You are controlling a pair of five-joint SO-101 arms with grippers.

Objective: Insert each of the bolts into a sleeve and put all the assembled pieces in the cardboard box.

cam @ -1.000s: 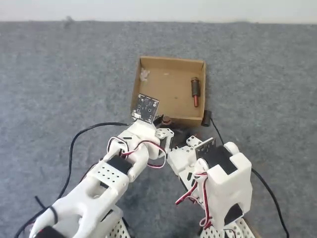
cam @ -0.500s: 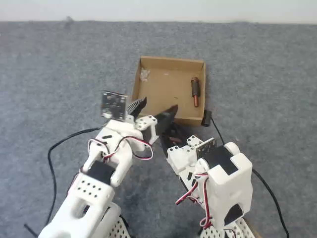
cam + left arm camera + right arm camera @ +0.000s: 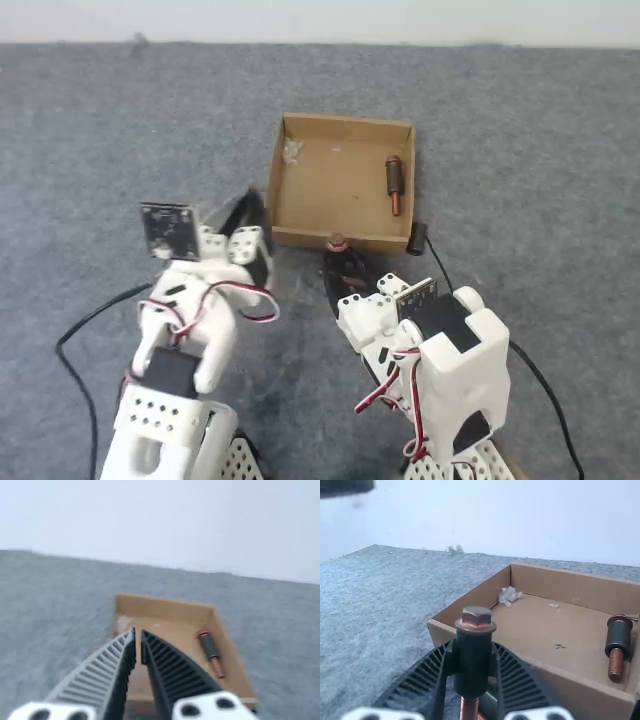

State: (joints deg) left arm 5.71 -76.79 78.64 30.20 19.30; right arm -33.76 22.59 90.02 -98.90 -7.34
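My right gripper [image 3: 470, 667] is shut on an assembled bolt and sleeve [image 3: 471, 652], upright with its copper head up, just short of the near wall of the cardboard box [image 3: 555, 677]. From above, that piece [image 3: 336, 243] stands at the box's near wall [image 3: 340, 238]. A second assembled bolt and sleeve [image 3: 395, 182] lies inside the box at its right side, also seen as a dark sleeve with a copper end [image 3: 211, 653] [image 3: 616, 647]. My left gripper [image 3: 137, 636] [image 3: 245, 215] is shut and holds nothing, raised left of the box.
Grey carpet [image 3: 120, 140] covers the table all around. A small white scrap [image 3: 292, 151] lies in the box's far left corner. A black cable end [image 3: 417, 238] rests by the box's near right corner. Cables trail beside both arm bases.
My left arm has drawn back to the left, away from the right gripper and the box front, and its jaws have closed empty. The right arm kept still with its piece.
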